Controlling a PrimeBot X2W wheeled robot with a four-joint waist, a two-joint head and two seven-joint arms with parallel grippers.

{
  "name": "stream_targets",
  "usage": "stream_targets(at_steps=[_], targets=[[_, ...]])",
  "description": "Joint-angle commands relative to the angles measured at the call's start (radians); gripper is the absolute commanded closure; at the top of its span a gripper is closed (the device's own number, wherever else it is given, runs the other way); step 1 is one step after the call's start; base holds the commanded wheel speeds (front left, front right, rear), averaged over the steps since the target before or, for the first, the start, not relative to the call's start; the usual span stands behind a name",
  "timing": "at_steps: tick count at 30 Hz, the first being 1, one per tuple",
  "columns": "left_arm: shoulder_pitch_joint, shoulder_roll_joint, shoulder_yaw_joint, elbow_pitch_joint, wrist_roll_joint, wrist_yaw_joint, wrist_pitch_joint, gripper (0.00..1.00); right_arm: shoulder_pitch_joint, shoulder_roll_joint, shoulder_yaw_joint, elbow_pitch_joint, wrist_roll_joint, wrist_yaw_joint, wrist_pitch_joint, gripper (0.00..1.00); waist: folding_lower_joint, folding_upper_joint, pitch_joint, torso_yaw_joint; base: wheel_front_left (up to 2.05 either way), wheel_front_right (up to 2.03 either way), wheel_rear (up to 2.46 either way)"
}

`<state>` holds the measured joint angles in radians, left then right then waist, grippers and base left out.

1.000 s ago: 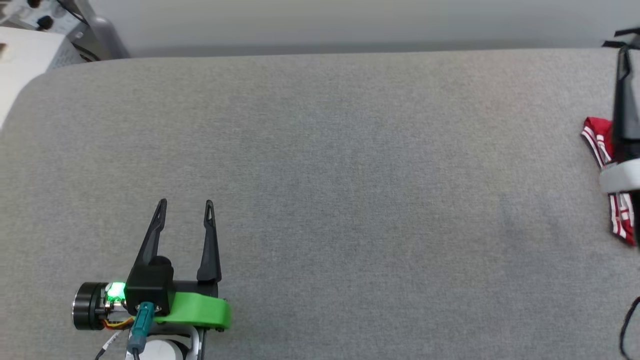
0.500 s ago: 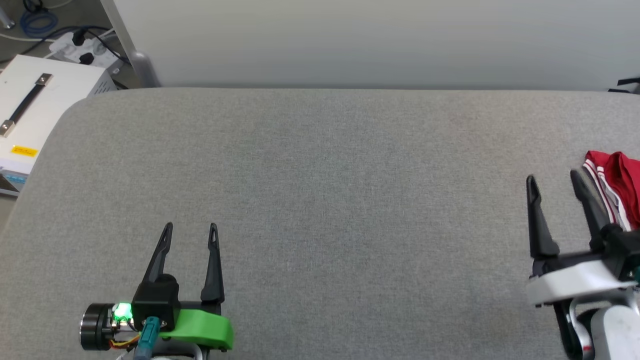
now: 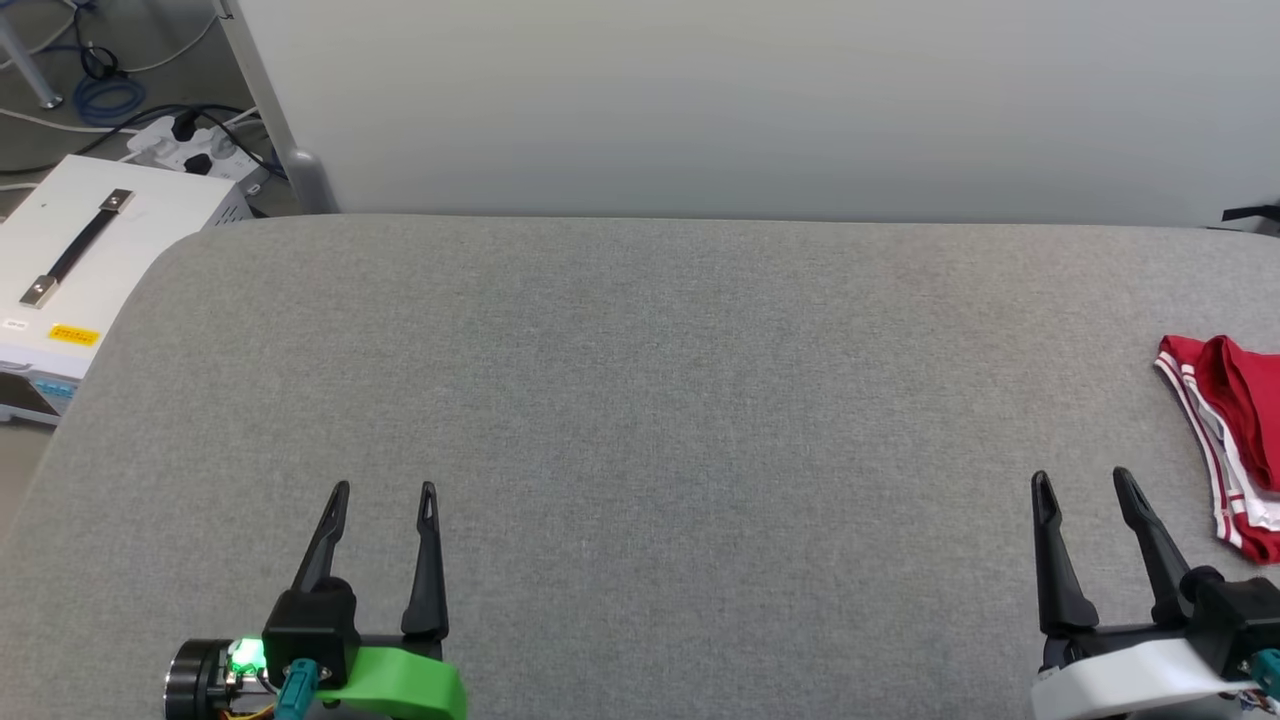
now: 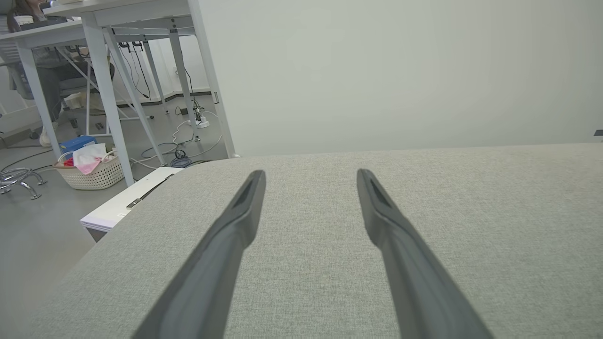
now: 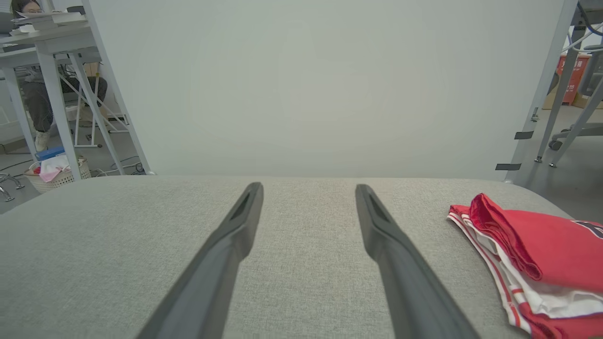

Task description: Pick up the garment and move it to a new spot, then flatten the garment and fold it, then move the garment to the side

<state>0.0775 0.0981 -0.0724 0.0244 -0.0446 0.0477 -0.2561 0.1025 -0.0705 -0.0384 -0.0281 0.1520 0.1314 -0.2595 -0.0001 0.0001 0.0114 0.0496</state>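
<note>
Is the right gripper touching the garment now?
Apart. Head view shows bare grey surface between the open right gripper and the folded garment.

Left tool [image 3: 383, 490] and right tool [image 3: 1082, 478] hover well above the table (fingers pointing forward), both spread wide, empty.

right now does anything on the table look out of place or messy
Nothing stands out. The garment lies folded near the right edge of the table, its layers a little uneven but nothing spilled or damaged.
</note>
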Motion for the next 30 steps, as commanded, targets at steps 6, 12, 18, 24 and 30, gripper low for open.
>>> stream_targets(at_steps=[6, 12, 18, 24, 30], targets=[[0.021, -0.009, 0.005, 0.011, -0.006, -0.016, -0.006, 0.00, 0.042, 0.008, -0.001, -0.014, 0.011, -0.001, -0.002, 0.00, 0.0001, -0.0001, -0.010, 0.005, 0.00, 0.00, 0.00], [0.027, -0.013, 0.009, 0.016, -0.007, -0.025, -0.006, 0.00, 0.051, 0.012, 0.003, -0.015, 0.007, -0.001, -0.002, 0.00, 0.0001, -0.0001, -0.009, 0.006, 0.00, 0.00, 0.00], [0.015, -0.011, 0.011, 0.015, -0.001, -0.027, 0.000, 1.00, 0.041, 0.010, 0.003, -0.009, 0.007, 0.000, 0.000, 1.00, 0.0001, -0.0001, -0.004, 0.007, 0.00, 0.00, 0.00], [0.013, -0.011, 0.011, 0.015, 0.000, -0.027, 0.005, 1.00, 0.039, 0.010, 0.003, -0.008, 0.005, 0.000, 0.003, 1.00, 0.0001, -0.0001, -0.003, 0.006, 0.00, 0.00, 0.00], [0.009, -0.013, 0.014, 0.013, 0.002, -0.028, 0.017, 1.00, 0.032, 0.010, 0.005, -0.006, -0.002, 0.000, 0.016, 1.00, 0.0001, -0.0001, -0.004, 0.004, 0.00, 0.00, 0.00]])
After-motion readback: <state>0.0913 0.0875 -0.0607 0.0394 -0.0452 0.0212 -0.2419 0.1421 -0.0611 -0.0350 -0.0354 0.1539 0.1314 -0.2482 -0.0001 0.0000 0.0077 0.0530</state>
